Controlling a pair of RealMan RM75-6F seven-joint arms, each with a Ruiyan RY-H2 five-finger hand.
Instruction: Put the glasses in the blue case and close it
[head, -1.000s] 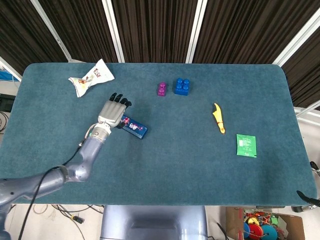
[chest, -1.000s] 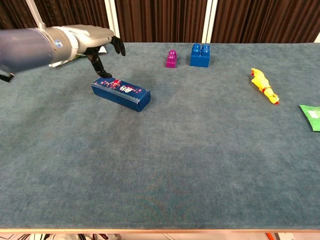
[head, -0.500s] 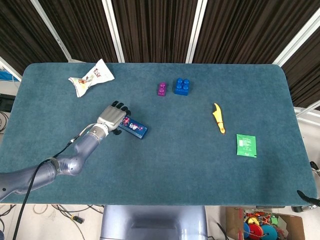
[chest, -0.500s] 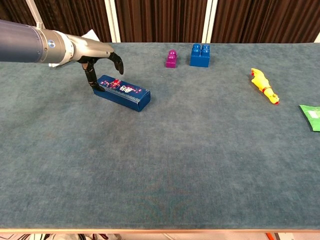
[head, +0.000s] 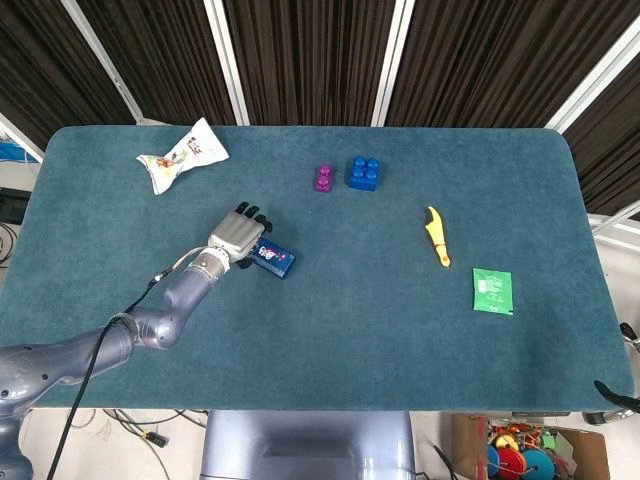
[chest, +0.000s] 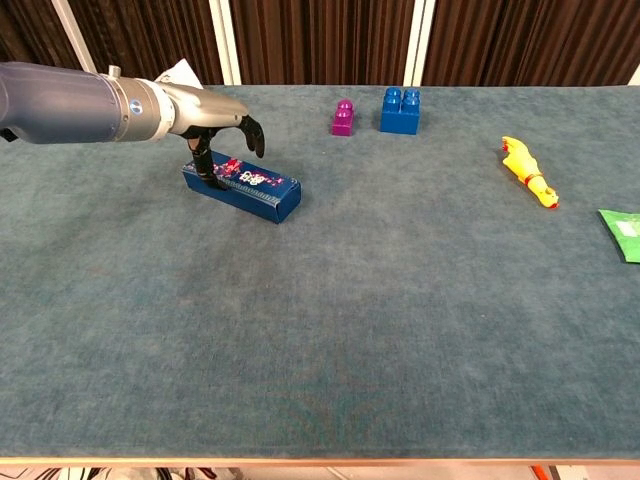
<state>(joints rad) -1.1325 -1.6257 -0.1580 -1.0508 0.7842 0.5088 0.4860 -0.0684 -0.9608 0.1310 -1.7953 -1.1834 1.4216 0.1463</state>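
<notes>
A: Case (chest: 243, 186) first — where does it lie?

B: On the table (head: 330, 330), left of middle, lid down, lying askew. No glasses show in either view; I cannot tell whether they are inside it.

A: And the table's other things?

B: Largest down: a snack packet (head: 182, 156) at the far left, a green sachet (head: 492, 291) at the right, a blue brick (head: 363, 173) and a purple brick (head: 324, 179) side by side at the back, a yellow toy (head: 437, 238) between them and the sachet.

A: What has changed?

B: A second ago the left hand (chest: 213, 125) hovered behind the case's left end, apart from it. Now it has moved over that end, and the dark thumb is down at the near long side. The case itself has barely shifted.

A: Fingers?

B: Curled downward, arched over the lid, a little apart, gripping nothing. It looks like straddling the case to grip it, not yet holding.

A: The right hand?

B: Only its dark fingers show, at the right edge of the head view.

A: Meaning for the task?

B: My guess: the hand is about to grasp the case, so this is the grasping step.
</notes>
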